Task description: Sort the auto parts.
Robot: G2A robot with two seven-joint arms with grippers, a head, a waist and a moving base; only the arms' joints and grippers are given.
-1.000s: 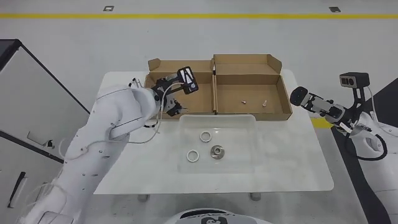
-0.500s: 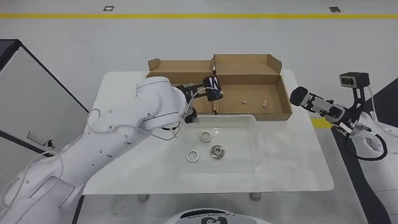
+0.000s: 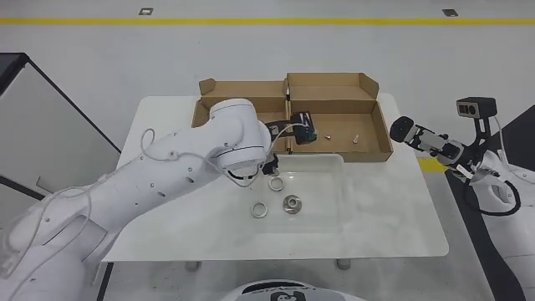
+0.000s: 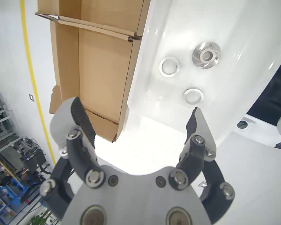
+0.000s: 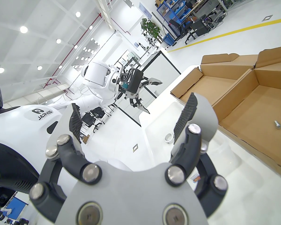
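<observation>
Sorting partly done: bolts sit in the right box.
Two rings and a flange wait in the tray; left gripper spread, empty, at the tray's edge; right gripper spread, off-table.

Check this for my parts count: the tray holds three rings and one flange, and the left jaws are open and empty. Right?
Wrong on the rings: the tray holds two rings, not three, and one flange, as the left wrist view shows. The left jaws are open and empty.
</observation>
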